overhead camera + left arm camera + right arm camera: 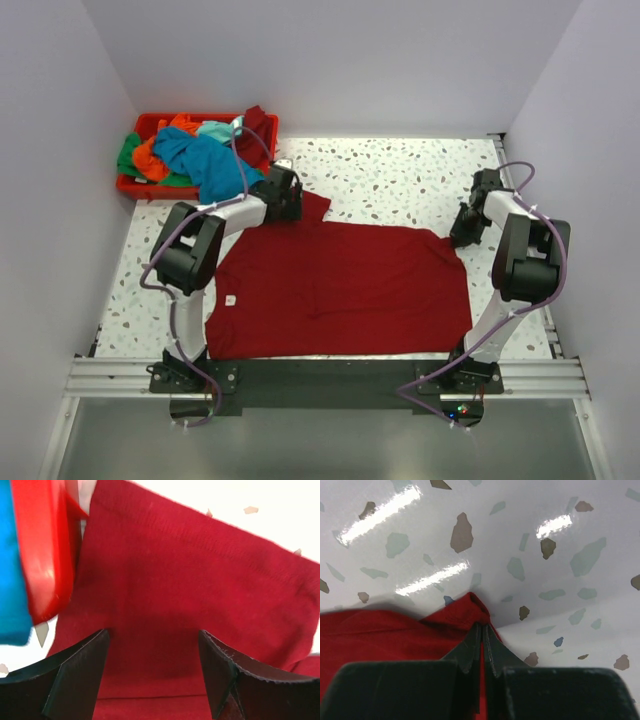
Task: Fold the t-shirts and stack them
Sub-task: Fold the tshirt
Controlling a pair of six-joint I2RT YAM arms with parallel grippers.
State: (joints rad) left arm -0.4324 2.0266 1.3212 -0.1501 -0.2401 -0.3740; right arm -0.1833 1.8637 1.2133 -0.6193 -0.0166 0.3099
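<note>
Dark red t-shirt (340, 290) lay flat on the bench (400, 180), long axis running between my arms; right jaws clamped its far corner (472, 605), left jaws stood apart, sleeve (190, 580) directly beneath them.

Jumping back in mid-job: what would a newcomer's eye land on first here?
The dark red t-shirt spread flat across the middle of the speckled table catches the eye first. Next comes the red bin at the far left corner, holding a heap of coloured shirts. The left end effector is open over the shirt's far left corner; the right end effector is shut on its far right corner.
</note>
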